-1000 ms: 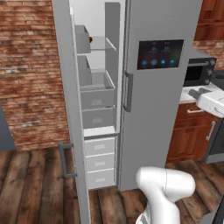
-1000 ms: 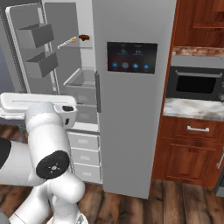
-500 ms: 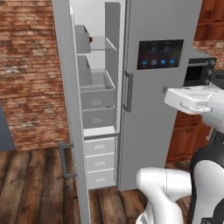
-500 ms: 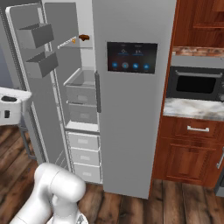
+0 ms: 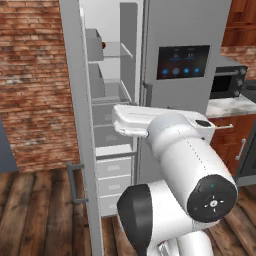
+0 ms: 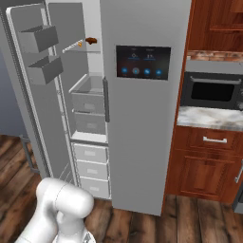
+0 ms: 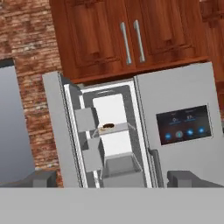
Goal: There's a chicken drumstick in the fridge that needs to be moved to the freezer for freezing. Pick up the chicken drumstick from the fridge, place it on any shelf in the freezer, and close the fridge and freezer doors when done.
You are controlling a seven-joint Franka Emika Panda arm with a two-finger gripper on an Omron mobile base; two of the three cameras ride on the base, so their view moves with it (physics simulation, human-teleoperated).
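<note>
The narrow freezer (image 6: pixel 88 102) stands open, its door (image 6: pixel 33 95) swung out to the left with grey bins on it. On its top glass shelf (image 7: pixel 117 129) lies the dark reddish-brown chicken drumstick (image 6: pixel 91 40), also small and far off (image 7: pixel 107 127) in the hand view and a dark spot (image 5: pixel 103 45) in the left base view. The wider fridge door with the dark screen (image 6: pixel 142 61) is shut. My gripper (image 7: pixel 113 181) is open, far back from the unit, with nothing between its fingertips (image 7: pixel 41 178). My white arm (image 5: pixel 175 150) rises across the left base view.
A microwave (image 6: pixel 211 92) sits on a stone counter (image 6: pixel 209 117) right of the unit, over wooden cabinets (image 6: pixel 204 166). Upper wooden cabinets (image 7: pixel 131 35) hang above the unit. A brick wall (image 5: pixel 30 75) lies left of the open door, above wooden flooring (image 6: pixel 199 218).
My arm has swung from the right side across to the middle of the left base view and its gripper has left the right base view. The drumstick and both doors have stayed put.
</note>
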